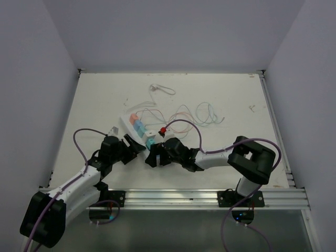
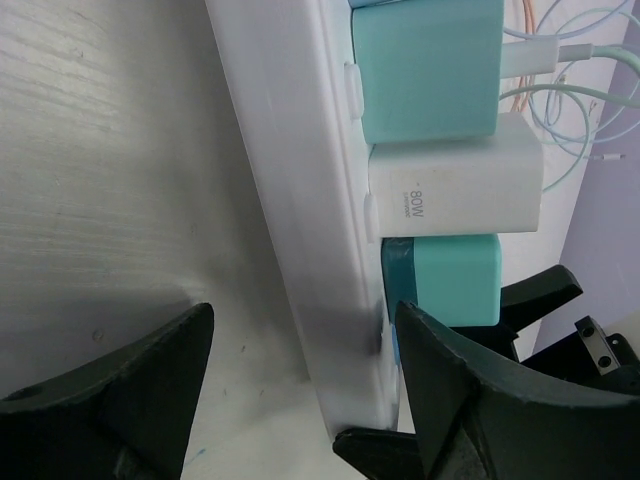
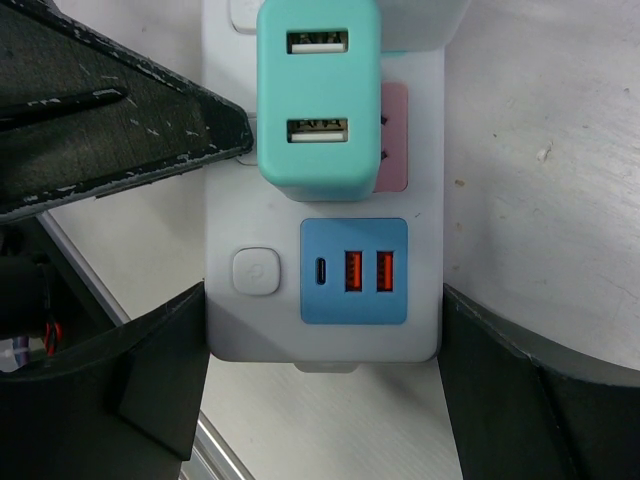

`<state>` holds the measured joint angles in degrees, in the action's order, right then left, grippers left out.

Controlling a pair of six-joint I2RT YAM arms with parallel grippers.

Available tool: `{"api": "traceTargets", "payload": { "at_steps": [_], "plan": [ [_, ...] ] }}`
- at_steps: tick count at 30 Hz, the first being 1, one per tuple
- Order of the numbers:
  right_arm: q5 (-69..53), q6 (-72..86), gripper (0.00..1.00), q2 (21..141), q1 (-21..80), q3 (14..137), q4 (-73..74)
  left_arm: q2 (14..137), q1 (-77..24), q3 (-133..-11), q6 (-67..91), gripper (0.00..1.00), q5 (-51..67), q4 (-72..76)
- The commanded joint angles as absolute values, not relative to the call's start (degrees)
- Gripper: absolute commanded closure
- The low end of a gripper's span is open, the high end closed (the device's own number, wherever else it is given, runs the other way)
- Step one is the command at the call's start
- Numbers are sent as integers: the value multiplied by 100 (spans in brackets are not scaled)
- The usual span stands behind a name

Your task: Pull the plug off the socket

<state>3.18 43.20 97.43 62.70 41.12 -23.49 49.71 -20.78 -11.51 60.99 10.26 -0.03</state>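
Table point(image 1: 226, 89): white; the socket lies left of centre.
Socket point(image 1: 137, 127): long white strip, lying diagonally, its near end between both my grippers.
My left gripper point(image 2: 305, 330): fingers spread apart astride the socket's end (the left one not touching it).
My right gripper point(image 3: 320, 320): fingers spread wide, flanking the same end; can't tell if they touch.
Teal plug point(image 3: 318, 100): seated in the socket, just beside the blue USB face point(image 3: 354, 271).
White charger point(image 2: 455, 190): plugged in next along.

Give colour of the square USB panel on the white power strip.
Blue USB panel, orange ports; best in right wrist view.
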Motion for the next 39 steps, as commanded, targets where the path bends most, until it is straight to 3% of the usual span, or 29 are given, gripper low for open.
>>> {"api": "traceTargets", "payload": {
  "at_steps": [1, 11, 17, 18, 20, 21, 23, 25, 31, 39],
  "plan": [
    [185, 4438, 88, 9852, 6319, 4192, -2628, 5089, -2171, -1099, 6319, 25, 976, 606],
    [167, 4412, 85, 10011, 6363, 4245, -2602, 5519, -2399, -1142, 6460, 39, 642, 879],
    [211, 4395, 79, 9967, 6372, 4236, -2566, 5546, -2461, -1143, 6460, 61, 554, 818],
    [202, 4386, 76, 9958, 6363, 4236, -2566, 5528, -2461, -1134, 6460, 69, 545, 774],
    [141, 4386, 57, 9941, 6363, 4219, -2584, 5458, -2461, -1142, 6434, 81, 510, 686],
    [132, 4386, 50, 9914, 6372, 4193, -2584, 5432, -2461, -1143, 6416, 92, 492, 651],
    [132, 4360, 29, 9756, 6372, 4166, -2540, 5370, -2461, -1186, 6329, 100, 466, 511],
    [263, 4263, 15, 9485, 6372, 4175, -2383, 5318, -2461, -1283, 6188, 100, 413, 361],
    [588, 4104, 3, 8816, 6372, 4280, -1653, 5221, -2461, -1503, 5697, 100, 465, 9],
    [1089, 4560, 1, 8297, 6363, 4236, -1248, 5335, -2461, -1705, 5230, 100, 905, -334]
  ]
}}
